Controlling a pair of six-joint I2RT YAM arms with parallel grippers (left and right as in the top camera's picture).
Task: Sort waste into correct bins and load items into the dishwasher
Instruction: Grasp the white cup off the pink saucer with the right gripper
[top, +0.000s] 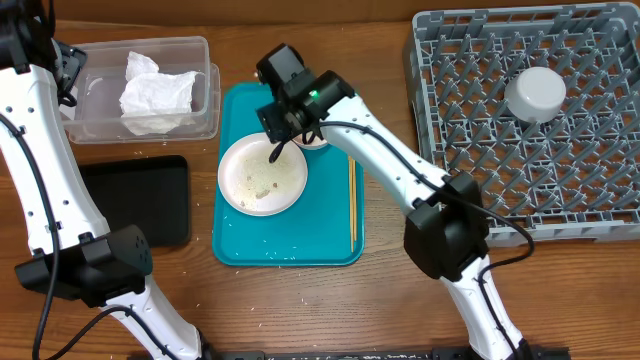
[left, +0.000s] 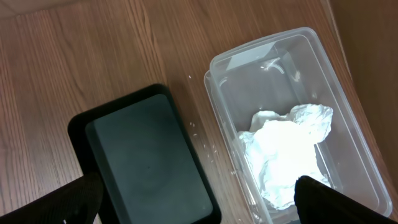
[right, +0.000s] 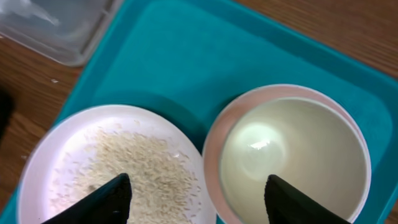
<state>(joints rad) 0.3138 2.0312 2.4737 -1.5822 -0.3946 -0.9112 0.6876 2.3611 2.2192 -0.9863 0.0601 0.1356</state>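
Note:
A crumpled white napkin (top: 155, 95) lies in the clear tub (top: 200, 60); the left wrist view shows the same napkin (left: 286, 149) in the tub (left: 249, 68), beside the black tray (left: 146, 162). My left gripper (left: 199, 205) hangs open high over both, holding nothing. On the teal tray (top: 290, 240) a flat plate (top: 262, 177) carries rice crumbs (right: 137, 168). A small bowl (right: 289, 155) sits right beside it. My right gripper (right: 199, 199) is open just above them, one finger over the plate and the other over the bowl. A pale cup (top: 535, 93) rests upside down in the grey dish rack (top: 470, 150).
Thin wooden chopsticks (top: 352, 200) lie along the teal tray's right edge. The black tray (top: 140, 200) sits left of the teal tray, below the tub. The right arm stretches across the gap between tray and rack.

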